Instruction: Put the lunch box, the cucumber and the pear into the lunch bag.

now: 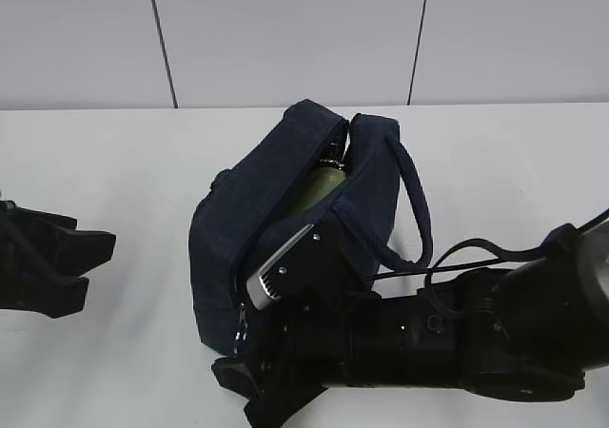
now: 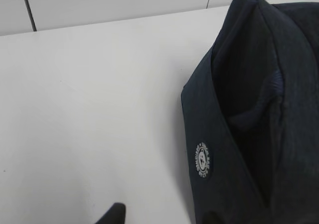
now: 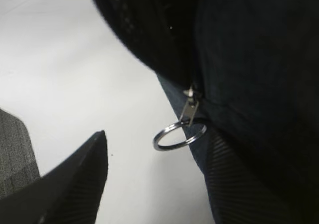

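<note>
Left gripper [image 1: 90, 266] raised above the table at the left edge of the exterior view, black fingers [image 1: 81, 245] pointing right, jaws partly apart, gripping nothing. In its own wrist view, showing two dark fingertips [image 2: 115, 213] at the bottom edge. Right arm [image 1: 476, 338] reaching in from the lower right, lying nearly level, wrist turned. Right gripper [image 3: 149, 184] standing wide open, one finger [image 3: 75, 179] at lower left, the other at right, nothing clamped between.
</note>
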Robot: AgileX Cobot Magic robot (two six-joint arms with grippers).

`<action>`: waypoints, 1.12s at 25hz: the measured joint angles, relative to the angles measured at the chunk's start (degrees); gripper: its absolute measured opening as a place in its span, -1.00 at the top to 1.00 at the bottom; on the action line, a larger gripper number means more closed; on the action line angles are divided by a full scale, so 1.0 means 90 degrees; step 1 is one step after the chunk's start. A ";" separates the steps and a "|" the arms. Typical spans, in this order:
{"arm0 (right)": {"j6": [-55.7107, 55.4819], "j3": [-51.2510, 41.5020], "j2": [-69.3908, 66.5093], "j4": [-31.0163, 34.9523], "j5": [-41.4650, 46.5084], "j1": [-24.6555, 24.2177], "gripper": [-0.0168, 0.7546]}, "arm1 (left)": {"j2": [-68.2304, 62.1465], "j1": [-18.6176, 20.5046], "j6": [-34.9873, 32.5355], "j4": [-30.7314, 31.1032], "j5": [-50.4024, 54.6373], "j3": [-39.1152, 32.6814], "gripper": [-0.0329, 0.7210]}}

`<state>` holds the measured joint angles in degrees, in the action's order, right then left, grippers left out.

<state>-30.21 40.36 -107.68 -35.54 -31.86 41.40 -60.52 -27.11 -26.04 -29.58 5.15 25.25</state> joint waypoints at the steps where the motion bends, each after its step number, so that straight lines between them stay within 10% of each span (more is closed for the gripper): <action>1: -0.0046 0.0000 0.0000 -0.0081 0.0000 0.0000 -0.33 | 0.0000 0.0000 0.0000 -0.0007 0.0000 0.0000 0.15; 28: -0.0146 0.0027 -0.0015 -0.0104 0.0409 0.0000 -0.22 | 0.0000 0.0000 0.0000 -0.0043 -0.0089 0.0000 0.15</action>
<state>-31.53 40.61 -107.81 -36.48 -28.18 41.40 -60.52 -27.11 -26.04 -29.97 4.35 25.25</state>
